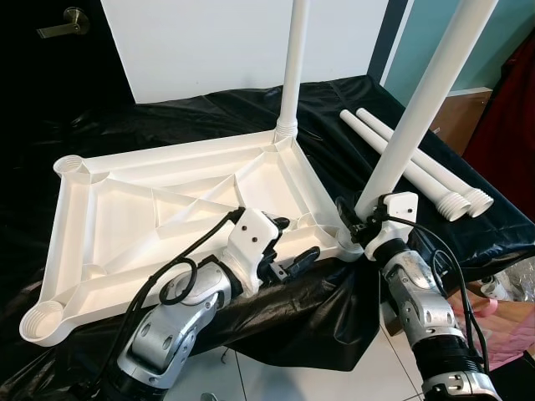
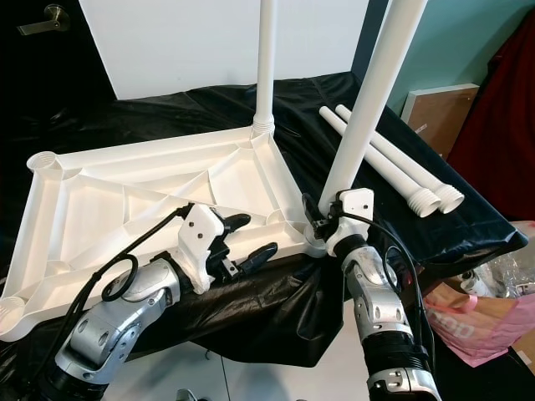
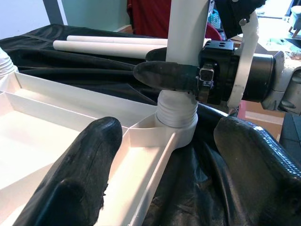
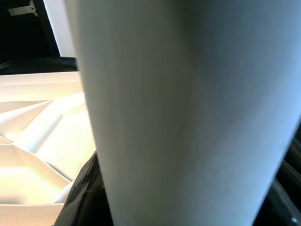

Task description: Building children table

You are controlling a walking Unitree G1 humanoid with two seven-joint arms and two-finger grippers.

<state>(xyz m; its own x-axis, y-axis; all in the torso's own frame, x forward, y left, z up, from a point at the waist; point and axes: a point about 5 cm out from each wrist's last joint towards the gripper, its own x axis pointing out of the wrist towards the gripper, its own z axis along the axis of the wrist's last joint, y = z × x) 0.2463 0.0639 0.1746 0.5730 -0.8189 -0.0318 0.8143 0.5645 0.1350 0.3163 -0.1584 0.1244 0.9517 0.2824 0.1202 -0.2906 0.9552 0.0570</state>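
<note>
Nearest the camera, my left gripper [image 1: 292, 251] hovers with its black fingers [image 3: 80, 174] spread apart over the near rim of the upturned white tabletop [image 1: 159, 217], holding nothing. Just to its right, my right gripper [image 1: 355, 224] is clamped around the base of a white table leg [image 1: 418, 109], close above the threaded collar where that leg sits in the tabletop's near right corner socket [image 3: 178, 129]. The leg rises upright, tilted slightly to the right.

The tabletop lies underside up on a bench draped in black plastic sheeting [image 1: 334, 109], its ribbed frame showing. An open round socket [image 1: 42, 322] sits at the near left corner and another [image 1: 69, 165] at the far left corner.

At the far right corner a second white leg [image 1: 292, 67] stands upright in its socket. To the right of the tabletop, two spare white legs [image 1: 410, 163] lie side by side on the sheeting, touching, their threaded ends pointing toward the near right.

Beyond the bench a large white panel [image 1: 234, 42] leans upright, with a dark door and its lever handle [image 1: 67, 21] at far left.
</note>
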